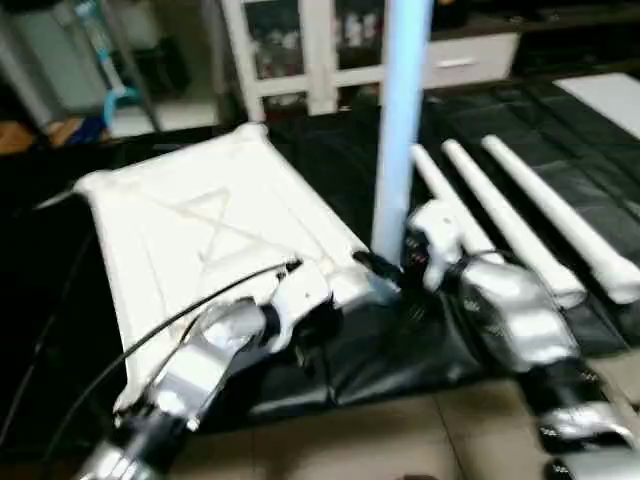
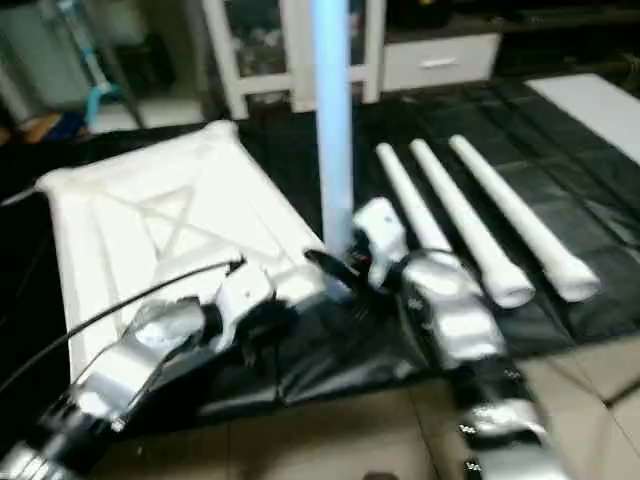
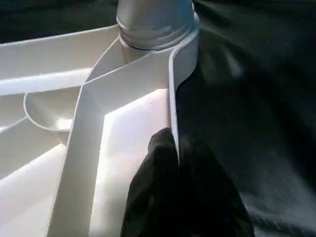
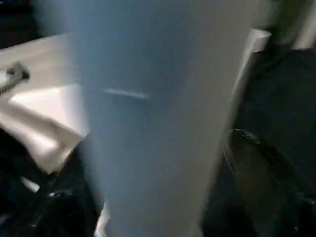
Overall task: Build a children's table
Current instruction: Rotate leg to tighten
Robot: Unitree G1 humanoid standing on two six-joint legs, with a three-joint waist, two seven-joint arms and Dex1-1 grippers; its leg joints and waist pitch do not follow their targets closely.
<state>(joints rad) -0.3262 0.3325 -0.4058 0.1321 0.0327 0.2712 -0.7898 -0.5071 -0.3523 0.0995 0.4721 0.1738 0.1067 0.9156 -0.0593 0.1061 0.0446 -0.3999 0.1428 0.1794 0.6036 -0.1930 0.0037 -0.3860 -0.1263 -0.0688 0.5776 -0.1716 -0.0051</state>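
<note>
The white tabletop point(image 1: 200, 230) lies underside up on a black mat, its ribs showing. One white leg point(image 1: 400, 130) stands upright in the near right corner socket point(image 3: 153, 34). My left gripper point(image 3: 174, 143) is shut on the tabletop's thin rim wall just short of that corner. My right gripper point(image 1: 400, 262) reaches in from the right at the foot of the upright leg. Its fingers point(image 4: 266, 163) stand either side of the leg point(image 4: 148, 123), a little apart from it. Three more legs point(image 1: 520, 230) lie side by side on the mat to the right.
A white glass-door cabinet point(image 1: 310, 50) stands behind the mat. A black cable point(image 1: 150, 335) runs along my left forearm over the tabletop. Tiled floor point(image 1: 400, 430) shows at the near edge. A white panel point(image 1: 610, 95) lies at the far right.
</note>
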